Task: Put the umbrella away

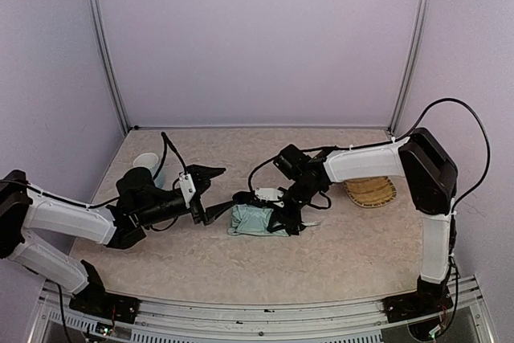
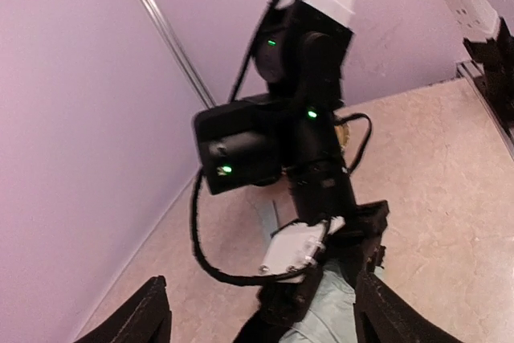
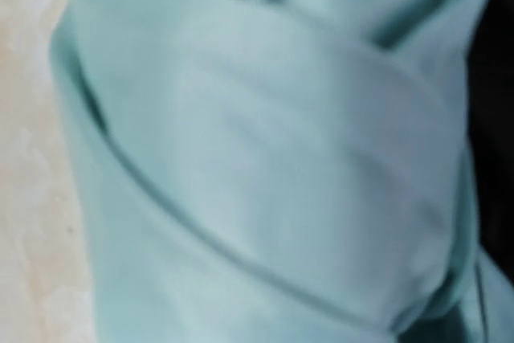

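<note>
The folded umbrella of pale mint-green cloth [image 1: 250, 221] lies as a soft, crumpled bundle on the speckled beige table [image 1: 345, 255], a little below the middle of the top view. The right gripper [image 1: 286, 216] is down on the bundle's right side. Its own camera sees almost nothing but green folds, with a strip of table at the left edge. None of its fingers show there, so I cannot tell if it is pinching the cloth or only resting on it.

The left gripper [image 1: 226, 185] is just left of the bundle. Its jaws are spread wide and there is nothing between them. In its own view, its two black fingers [image 2: 148, 315] sit in the bottom corners.

The cloth looks light, floppy and a bit slippery. A grab on one loose fold would likely just pull that fold out and undo the bundle. I think the best hold is across the whole fat roll, or on the hard handle, which I cannot pick out here. Thin ribs may hide inside, so a gentle squeeze seems wiser.

A small light blue cup [image 1: 146, 161] stands at the left of the frame. A woven straw tray [image 1: 371, 192] lies at the right.
</note>
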{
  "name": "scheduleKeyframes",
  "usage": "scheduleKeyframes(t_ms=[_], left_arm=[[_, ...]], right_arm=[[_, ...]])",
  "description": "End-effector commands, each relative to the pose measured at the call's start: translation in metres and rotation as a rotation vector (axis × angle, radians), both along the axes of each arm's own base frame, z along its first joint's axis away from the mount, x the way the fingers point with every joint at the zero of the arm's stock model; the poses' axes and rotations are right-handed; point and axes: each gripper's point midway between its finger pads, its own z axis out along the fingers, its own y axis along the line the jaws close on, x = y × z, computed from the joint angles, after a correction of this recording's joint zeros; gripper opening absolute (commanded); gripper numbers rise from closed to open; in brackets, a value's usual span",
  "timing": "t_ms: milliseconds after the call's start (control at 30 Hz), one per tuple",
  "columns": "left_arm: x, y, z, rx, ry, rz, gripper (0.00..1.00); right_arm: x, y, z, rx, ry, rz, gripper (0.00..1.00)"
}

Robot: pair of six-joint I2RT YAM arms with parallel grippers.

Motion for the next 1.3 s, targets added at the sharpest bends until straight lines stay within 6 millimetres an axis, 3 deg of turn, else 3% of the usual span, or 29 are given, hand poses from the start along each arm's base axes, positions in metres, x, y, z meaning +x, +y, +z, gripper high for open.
scheduleKeyframes(t_ms=[0,133,433,567,800,967,1100,1233,1267], left_arm=[[-0.006,-0.014,-0.08,0.373,-0.069,-0.014,0.74],[-0.008,-0.025,-0.107,0.522,-0.138,-0.032,0.81],[0.016,-0.05,-0.15,0.762,-0.19,-0.06,0.91],[0.007,-0.05,-0.184,0.885,-0.045,-0.151,0.82],[0.014,-0.043,-0.213,0.958,0.079,-0.108,0.76],[0.02,-0.037,-0.232,1.017,0.177,-0.083,0.59],[0.02,-0.03,-0.246,1.062,0.25,-0.086,0.54],[0.015,-0.029,-0.253,1.096,0.303,-0.109,0.49],[0.012,-0.029,-0.254,1.102,0.325,-0.121,0.46]], right_arm=[[-0.066,-0.059,-0.063,-0.281,0.419,-0.071,0.28],[-0.073,-0.059,-0.069,-0.306,0.487,-0.07,0.29],[-0.072,-0.06,-0.081,-0.332,0.539,-0.086,0.31],[-0.061,-0.058,-0.079,-0.31,0.515,-0.116,0.32],[-0.042,-0.045,-0.066,-0.235,0.465,-0.129,0.38],[-0.032,-0.041,-0.055,-0.191,0.427,-0.145,0.45],[-0.022,-0.036,-0.04,-0.128,0.392,-0.158,0.47],[-0.006,-0.033,-0.023,-0.069,0.331,-0.186,0.66],[-0.001,-0.032,-0.015,-0.043,0.307,-0.192,0.83]])
